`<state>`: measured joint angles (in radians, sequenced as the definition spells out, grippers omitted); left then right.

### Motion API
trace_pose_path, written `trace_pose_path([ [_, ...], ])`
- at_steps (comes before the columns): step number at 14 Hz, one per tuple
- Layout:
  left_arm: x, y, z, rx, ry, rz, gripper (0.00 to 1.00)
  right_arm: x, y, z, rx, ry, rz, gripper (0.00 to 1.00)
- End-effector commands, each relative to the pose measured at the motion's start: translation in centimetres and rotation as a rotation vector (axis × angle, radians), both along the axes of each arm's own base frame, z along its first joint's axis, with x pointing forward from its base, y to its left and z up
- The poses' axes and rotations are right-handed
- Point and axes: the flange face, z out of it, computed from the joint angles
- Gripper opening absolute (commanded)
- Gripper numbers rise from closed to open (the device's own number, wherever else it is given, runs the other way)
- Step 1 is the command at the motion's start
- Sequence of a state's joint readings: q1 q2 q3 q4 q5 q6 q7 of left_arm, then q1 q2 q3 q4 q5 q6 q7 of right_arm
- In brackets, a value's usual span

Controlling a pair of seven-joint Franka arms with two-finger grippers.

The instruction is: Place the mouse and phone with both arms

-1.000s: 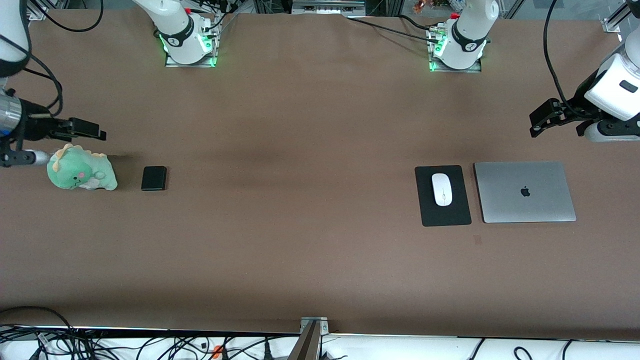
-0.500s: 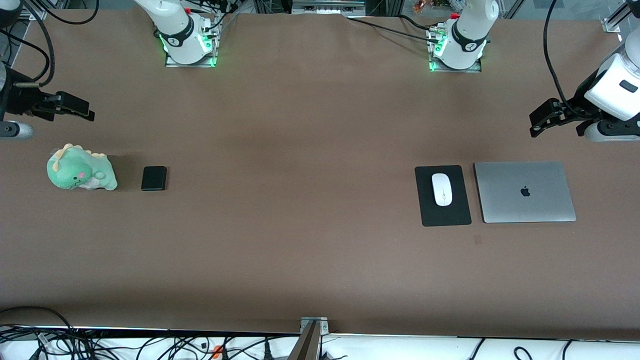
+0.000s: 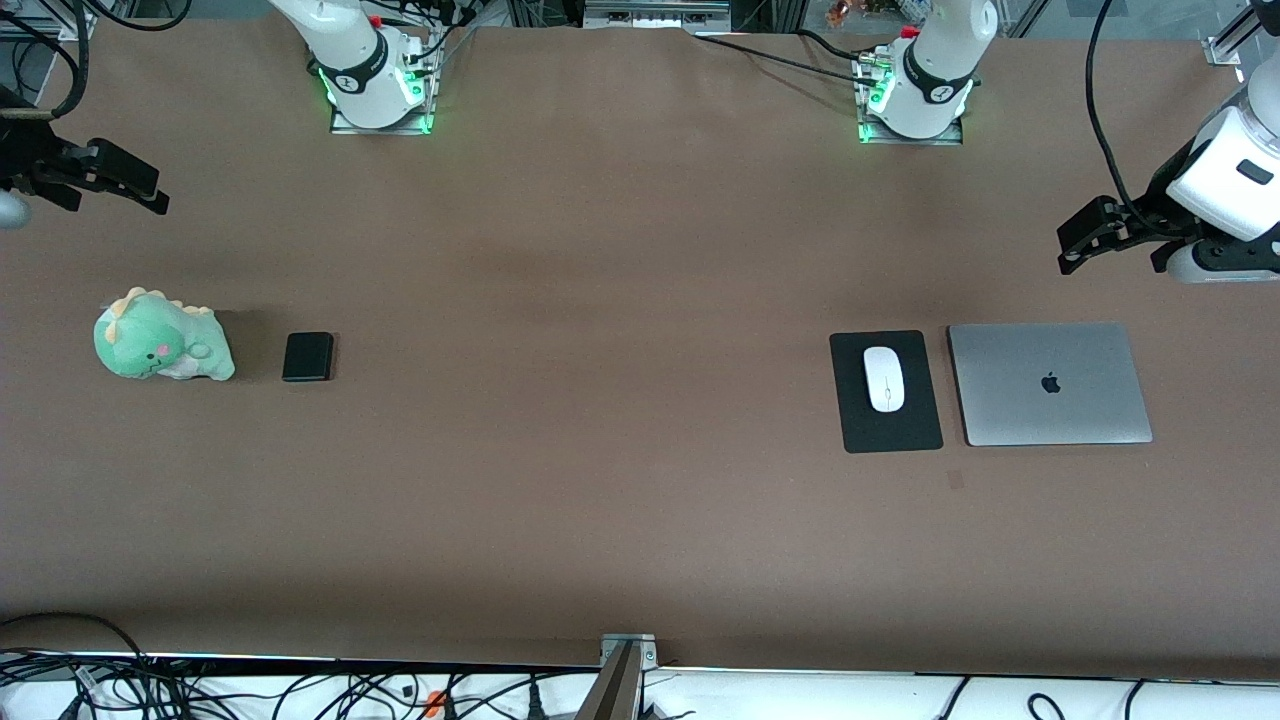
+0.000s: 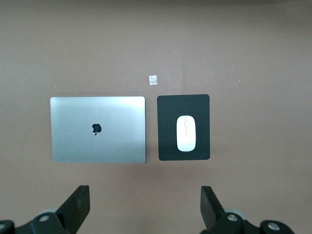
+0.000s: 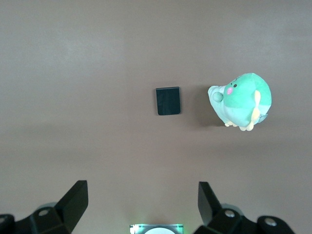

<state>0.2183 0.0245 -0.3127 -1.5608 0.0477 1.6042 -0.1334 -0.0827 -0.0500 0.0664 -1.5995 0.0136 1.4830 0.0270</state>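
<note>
Resting on the brown bench, the mouse lies flat on a black mouse pad toward the left arm's end, its length running along the pad's longer side and dark pad showing all around it. Just beside the pad, closer to that same end, sits a closed silver laptop, apart from the pad by a narrow strip of bench. The phone lies flat toward the right arm's end, just beside a green plush dinosaur and not touching it; the plush is closer to that end than the phone.

Both grippers are up in the air and carry nothing. The left gripper hangs over bare bench at the left arm's end; its wrist view looks down on the laptop, pad and mouse, with the 2 fingers spread wide. The right gripper hangs over bare bench at the right arm's end; its wrist view looks down on the phone and plush, the 2 fingers likewise spread wide.
</note>
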Motion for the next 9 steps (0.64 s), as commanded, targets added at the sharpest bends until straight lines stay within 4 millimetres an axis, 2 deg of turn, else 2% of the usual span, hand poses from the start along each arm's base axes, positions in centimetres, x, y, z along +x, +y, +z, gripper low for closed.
trace_pose_path([
  [1, 0.04, -0.19, 0.71, -0.019, 0.01, -0.01, 1.0, -0.39, -0.46, 0.32, -0.017, -0.006, -0.018, 1.0],
  [9, 0.11, -0.27, 0.72, -0.02, 0.007, -0.015, 1.0, -0.2, -0.57, 0.17, -0.016, -0.011, -0.018, 1.0],
])
